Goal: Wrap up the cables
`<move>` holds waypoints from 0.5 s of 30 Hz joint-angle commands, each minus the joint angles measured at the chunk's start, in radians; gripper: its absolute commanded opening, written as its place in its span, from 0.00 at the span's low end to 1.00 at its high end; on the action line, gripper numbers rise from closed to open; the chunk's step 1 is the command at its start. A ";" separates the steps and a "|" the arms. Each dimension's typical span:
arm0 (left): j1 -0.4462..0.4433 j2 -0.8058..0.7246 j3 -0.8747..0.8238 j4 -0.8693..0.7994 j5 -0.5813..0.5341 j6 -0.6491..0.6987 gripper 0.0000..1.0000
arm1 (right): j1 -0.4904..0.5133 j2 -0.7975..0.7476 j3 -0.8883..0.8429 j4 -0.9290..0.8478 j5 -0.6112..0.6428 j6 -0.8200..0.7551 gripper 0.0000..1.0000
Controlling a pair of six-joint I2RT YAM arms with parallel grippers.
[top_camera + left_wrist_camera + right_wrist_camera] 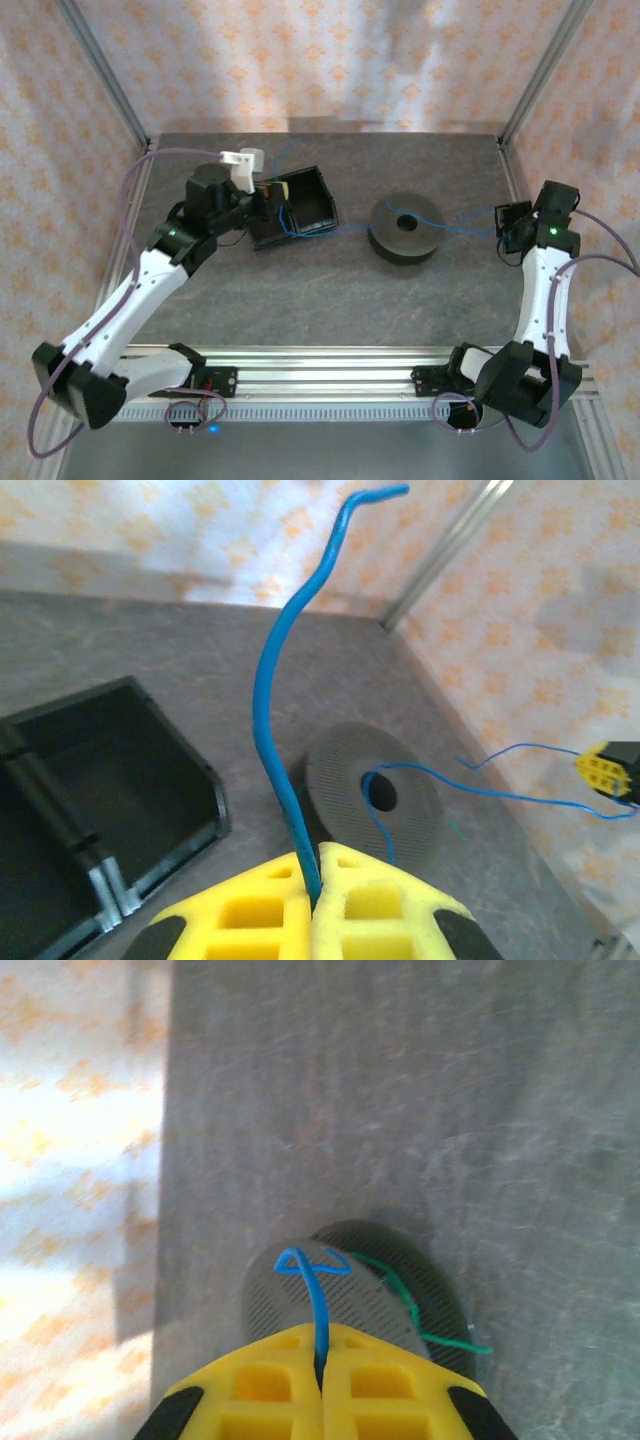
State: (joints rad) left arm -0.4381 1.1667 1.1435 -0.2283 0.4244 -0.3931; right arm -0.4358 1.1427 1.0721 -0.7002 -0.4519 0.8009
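The blue cable [462, 222] runs from my left gripper [275, 195] across the black bin, over the top of the dark grey spool [405, 228], and on to my right gripper [508, 225]. In the left wrist view the yellow fingers [260, 910] are shut on the blue cable [268, 680], whose free end stands up above them. My right gripper [321, 1360] is shut on the other end of the blue cable [318, 1300], which kinks just beyond the tips. A thin green cable [420, 1322] lies over the spool [300, 1305].
An open black bin [300, 205] sits by the left gripper, left of the spool. Patterned walls and metal posts [105, 70] close off the grey table [330, 290] on three sides. The rail with the arm bases [320, 375] runs along the near edge.
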 commanded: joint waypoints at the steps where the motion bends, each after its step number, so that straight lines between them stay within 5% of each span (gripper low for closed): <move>1: -0.061 0.084 0.100 0.133 0.114 -0.031 0.00 | -0.025 0.023 0.052 -0.070 0.223 -0.010 0.00; 6: -0.079 0.211 0.146 0.256 0.117 -0.132 0.00 | -0.032 0.092 0.054 -0.052 0.332 -0.061 0.00; 12: -0.125 0.348 0.230 0.365 0.113 -0.209 0.00 | -0.032 0.190 0.074 -0.006 0.189 -0.145 0.11; 14: -0.138 0.396 0.274 0.377 0.107 -0.218 0.00 | -0.032 0.192 0.091 0.005 0.117 -0.179 0.20; 15: -0.140 0.414 0.292 0.381 0.104 -0.222 0.00 | -0.033 0.179 0.096 0.014 0.089 -0.193 0.39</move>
State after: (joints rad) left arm -0.5640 1.5517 1.3590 0.0444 0.5205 -0.5739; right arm -0.4618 1.3464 1.1130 -0.7162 -0.2878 0.6876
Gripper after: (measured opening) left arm 0.050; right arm 0.229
